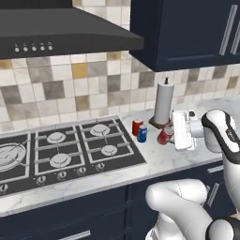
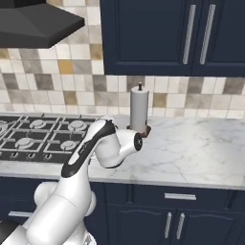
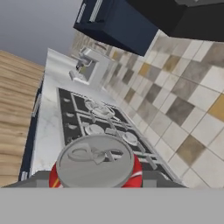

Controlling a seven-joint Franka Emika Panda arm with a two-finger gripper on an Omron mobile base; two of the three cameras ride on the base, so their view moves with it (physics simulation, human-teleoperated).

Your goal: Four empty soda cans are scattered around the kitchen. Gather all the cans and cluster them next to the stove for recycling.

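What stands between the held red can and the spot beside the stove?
Nothing visible blocks it. The gripper holds a red can right of the stove. A red can and a blue can already stand there; bare counter remains.

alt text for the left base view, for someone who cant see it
A white robot arm reaches over a marble counter, its gripper shut on a red can in front of a paper towel roll. A second red can and a blue can stand just right of a black stove, under a dark hood.
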